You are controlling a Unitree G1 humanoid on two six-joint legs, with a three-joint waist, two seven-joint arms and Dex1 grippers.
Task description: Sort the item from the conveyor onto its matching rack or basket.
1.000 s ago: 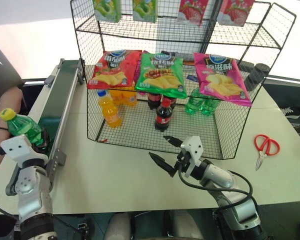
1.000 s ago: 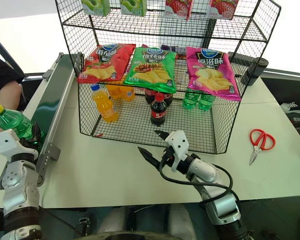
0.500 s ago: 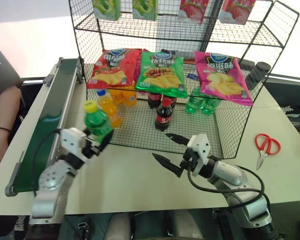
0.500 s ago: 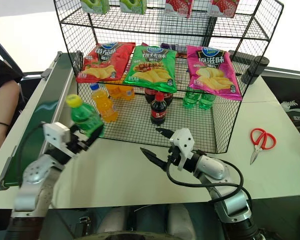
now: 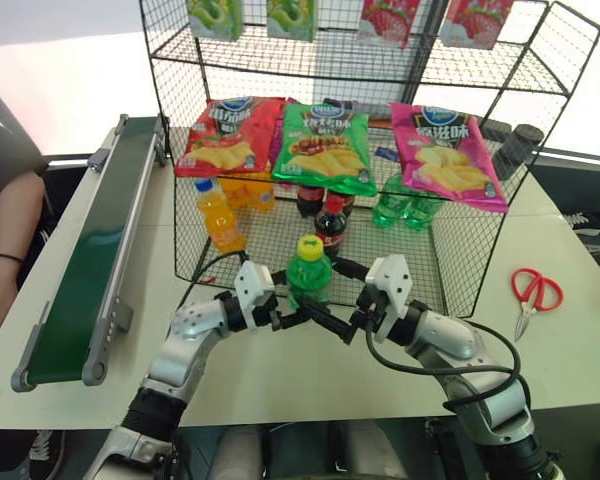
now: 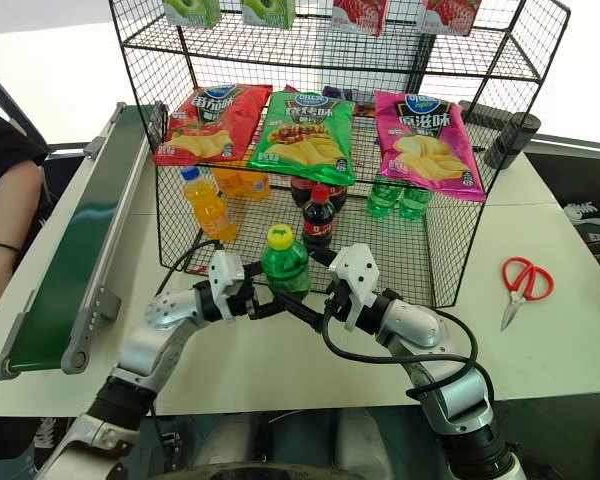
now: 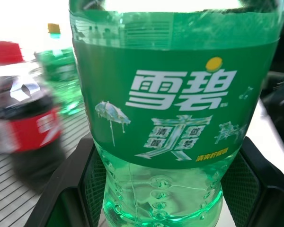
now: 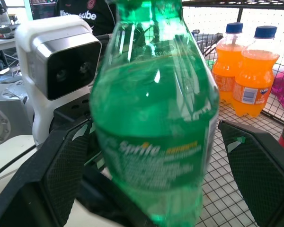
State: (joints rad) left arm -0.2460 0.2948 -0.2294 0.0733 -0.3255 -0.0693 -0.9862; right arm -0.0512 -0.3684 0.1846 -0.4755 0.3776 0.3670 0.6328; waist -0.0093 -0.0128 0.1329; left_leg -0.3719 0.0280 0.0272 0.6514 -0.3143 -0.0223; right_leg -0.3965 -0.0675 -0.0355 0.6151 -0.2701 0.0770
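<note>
Translucent green bottle (image 5: 308,283), yellow cap (image 5: 310,247), green label; dark green conveyor (image 5: 88,264).

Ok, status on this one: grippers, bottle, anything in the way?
Left gripper shut on green bottle, upright. Right gripper open around it, not gripping. Basket's open front just beyond.

Green bottle (image 7: 176,118) clamped upright between black end effector fingers (image 7: 248,182).

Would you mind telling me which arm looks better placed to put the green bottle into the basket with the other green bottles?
Probably the right. The right gripper stands open around the green bottle, which the left gripper holds, and the other green bottles stand on the right side of the basket.
</note>
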